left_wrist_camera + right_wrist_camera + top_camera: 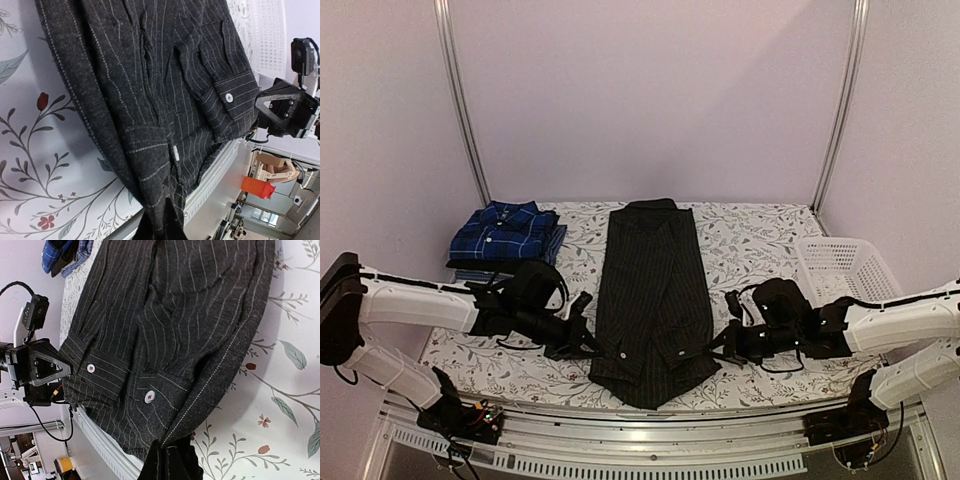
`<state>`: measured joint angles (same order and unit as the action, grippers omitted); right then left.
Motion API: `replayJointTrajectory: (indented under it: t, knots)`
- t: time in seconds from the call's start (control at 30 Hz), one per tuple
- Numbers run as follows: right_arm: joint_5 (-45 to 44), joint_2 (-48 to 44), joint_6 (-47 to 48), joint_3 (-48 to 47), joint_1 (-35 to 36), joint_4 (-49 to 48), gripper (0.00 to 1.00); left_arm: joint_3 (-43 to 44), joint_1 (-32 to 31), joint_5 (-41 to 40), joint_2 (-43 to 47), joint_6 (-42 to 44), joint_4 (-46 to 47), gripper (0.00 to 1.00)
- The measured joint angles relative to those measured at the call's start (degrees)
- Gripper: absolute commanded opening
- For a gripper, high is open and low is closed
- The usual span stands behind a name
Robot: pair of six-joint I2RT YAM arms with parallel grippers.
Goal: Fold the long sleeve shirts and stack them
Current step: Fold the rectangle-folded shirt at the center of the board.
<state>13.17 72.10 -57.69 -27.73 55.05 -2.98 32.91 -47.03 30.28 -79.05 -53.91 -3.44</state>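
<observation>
Black pinstriped shirt (650, 290) at the middle of the table (760, 235), sleeves folded in to make a long strip. We read its long axis as running from near edge to far edge, with the buttoned cuffs (620, 355) at the near end and the collar probably far, though that end is too dark to confirm. The left gripper (585, 335) and right gripper (725, 345) each stand closed on a pinch of cloth at the near corners. We judge the fabric light and limp: hold it by the edges.

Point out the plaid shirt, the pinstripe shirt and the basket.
plaid shirt (505, 232): top view, folded front.
pinstripe shirt (650, 290): top view, mid body.
basket (835, 241): top view, far rim.
</observation>
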Motion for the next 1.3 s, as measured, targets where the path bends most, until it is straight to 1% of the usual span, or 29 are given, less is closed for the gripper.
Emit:
replayJointTrajectory:
  t: [0.1,0.2,0.33,0.53,0.63,0.73,0.87,0.97,1.03,1.13,1.3]
  knots:
    - [-1.25,-0.92,0.04,-2.45,-0.24,1.53,0.00,2.10,0.15,0.31,0.81,-0.39,-1.55,0.00]
    - [-1.46,-0.42,0.31,-5.51,-1.90,1.88,0.00,4.28,1.25,1.53,0.42,-0.74,-1.57,0.00]
    - [-1.44,3.85,1.86,-10.14,-5.79,1.36,0.00,7.56,4.98,4.11,-2.82,-1.49,0.42,0.00]
    - [-0.94,14.32,4.31,-16.90,-12.50,-1.92,0.00,10.75,12.72,6.69,-11.45,-4.72,8.96,0.00]
    - [-0.83,20.44,5.35,-20.68,-15.26,-4.26,0.00,13.25,15.89,7.04,-17.40,-6.43,13.68,0.00]
    - [-0.81,26.56,6.45,-24.02,-17.27,-6.23,0.00,16.68,18.01,7.28,-24.44,-7.91,18.03,0.00]
    - [-0.55,34.18,7.39,-27.08,-19.10,-8.41,0.00,19.67,18.86,7.02,-31.56,-9.05,21.40,0.00]
    - [-0.46,38.25,7.61,-27.67,-19.56,-9.22,0.00,19.85,18.93,6.75,-34.49,-9.62,22.91,0.00]
    - [-0.24,39.43,7.58,-27.61,-19.56,-9.75,0.00,19.47,18.91,6.49,-34.95,-9.81,23.52,0.00]
    - [0.50,39.52,7.34,-26.58,-19.56,-11.69,0.00,17.59,18.58,6.16,-34.51,-10.05,25.49,0.00]
    - [1.99,37.66,5.22,-20.76,-18.93,-17.33,0.00,10.58,16.85,4.70,-31.10,-11.37,28.85,0.00]
